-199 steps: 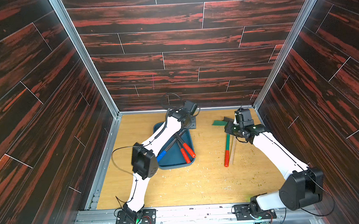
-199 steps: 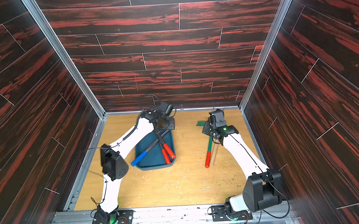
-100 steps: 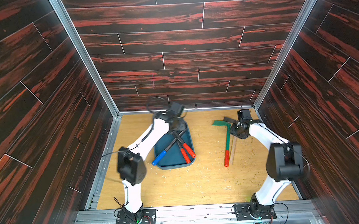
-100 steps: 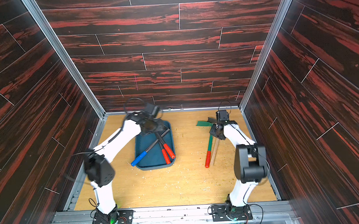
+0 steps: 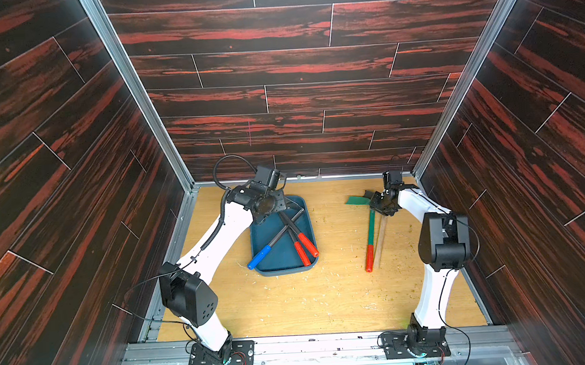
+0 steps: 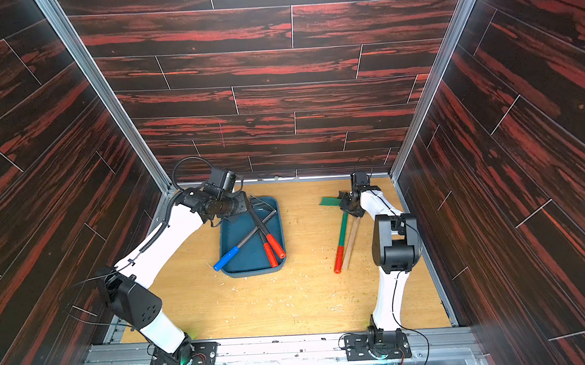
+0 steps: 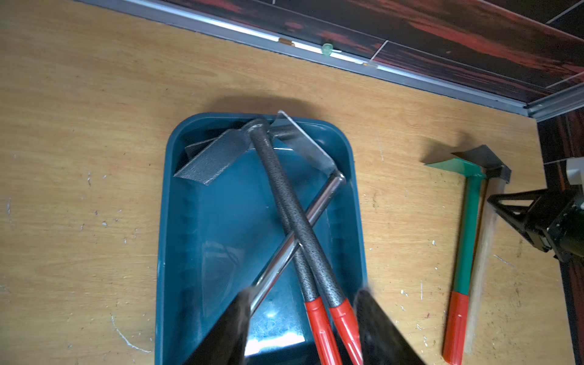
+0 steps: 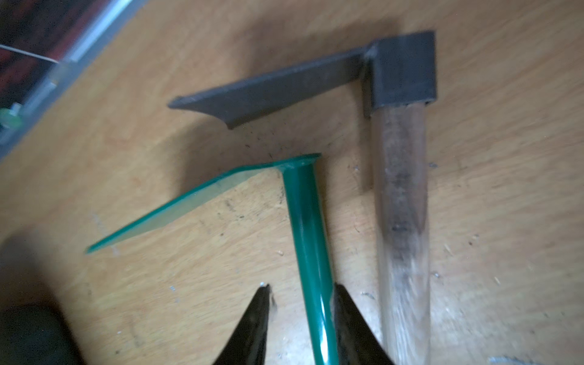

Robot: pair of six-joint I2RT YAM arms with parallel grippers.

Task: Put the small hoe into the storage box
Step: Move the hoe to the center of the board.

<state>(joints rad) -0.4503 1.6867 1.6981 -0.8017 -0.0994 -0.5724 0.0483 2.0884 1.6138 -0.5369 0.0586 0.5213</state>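
The storage box (image 5: 277, 271) (image 6: 251, 271) (image 7: 215, 221) is a teal-blue tray on the wooden floor. It holds two red-gripped hoes (image 5: 304, 247) and a blue-gripped one (image 5: 260, 256), crossed. A small hoe with a green shaft and red grip (image 5: 371, 227) (image 6: 342, 232) (image 8: 308, 227) lies on the floor to the tray's right. My right gripper (image 5: 380, 208) (image 8: 302, 287) straddles its shaft just below the blade. One finger touches the shaft and a gap remains at the other. My left gripper (image 5: 280, 204) (image 7: 305, 292) hangs open over the tray's far end, holding nothing.
A wooden-handled hoe with a dark head (image 5: 381, 233) (image 8: 401, 221) lies right beside the green one, on the side away from the tray. Dark wall panels and a metal rail (image 7: 316, 47) close off the back. Wood chips are scattered on the floor.
My right gripper has come down onto the green shaft and its jaws have narrowed around it. My left gripper has drawn back a little toward the tray's far left corner.
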